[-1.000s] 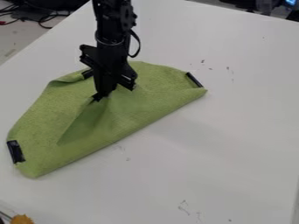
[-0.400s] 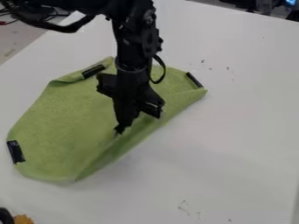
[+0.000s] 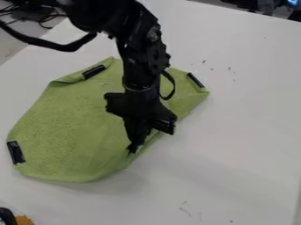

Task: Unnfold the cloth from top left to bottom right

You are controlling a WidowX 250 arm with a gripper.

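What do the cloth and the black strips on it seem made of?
The cloth looks like soft, matte fabric, perhaps microfibre or terry, from its speckled surface and curled edge. The black strips are probably smooth tape, judging by their faint sheen.

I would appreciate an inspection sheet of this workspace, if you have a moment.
Surface: white table with small dark marks.
Job's things: green cloth, partly unfolded, with three black strips near its edges.
Clutter: orange-brown item and black item, lower left corner.
Gripper: fingers pinching the cloth near its lower right edge.
Cables: black ones, upper left.
Surroundings: dark objects beyond the table, upper right.
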